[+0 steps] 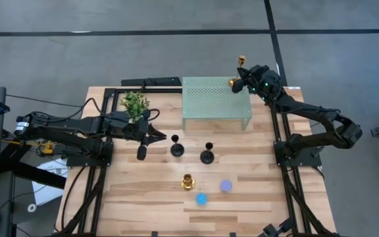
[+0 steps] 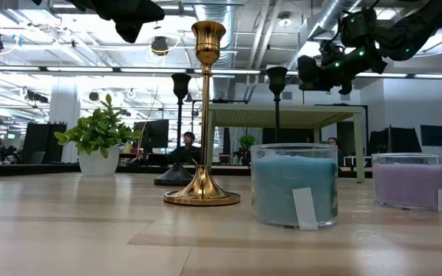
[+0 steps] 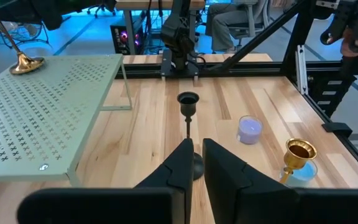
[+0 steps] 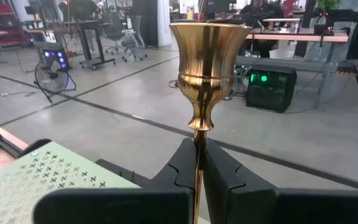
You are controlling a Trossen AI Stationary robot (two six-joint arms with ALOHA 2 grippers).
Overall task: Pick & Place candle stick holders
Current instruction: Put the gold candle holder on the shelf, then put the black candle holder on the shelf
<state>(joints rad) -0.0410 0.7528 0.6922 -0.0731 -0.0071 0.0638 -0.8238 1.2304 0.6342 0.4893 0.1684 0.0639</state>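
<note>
Two black candlestick holders point(image 1: 177, 150) point(image 1: 207, 157) and one gold holder point(image 1: 188, 181) stand upright on their round bases mid-table. A second gold holder point(image 1: 235, 72) is in my right gripper point(image 1: 240, 78) over the far right corner of the green perforated shelf point(image 1: 209, 105). My left gripper point(image 1: 164, 137) hovers above the table just left of the nearer black holder, its fingers almost together and empty. In the left wrist view one black holder point(image 3: 188, 102) stands just beyond the fingertips point(image 3: 196, 144). My right gripper pinches the gold holder's slim stem point(image 4: 196, 152) between its two fingers, a little below the flared cup point(image 4: 209, 56). The fingers come from the table's right and lie across the stem. The holder tilts, with its round base point(image 3: 27, 63) down at the shelf top.
A potted green plant point(image 1: 134, 102) stands at the far left, beside the shelf. A blue candle jar point(image 1: 201, 198) and a purple one point(image 1: 226, 186) sit near the front, close to the standing gold holder. Black frame rails run along both table sides.
</note>
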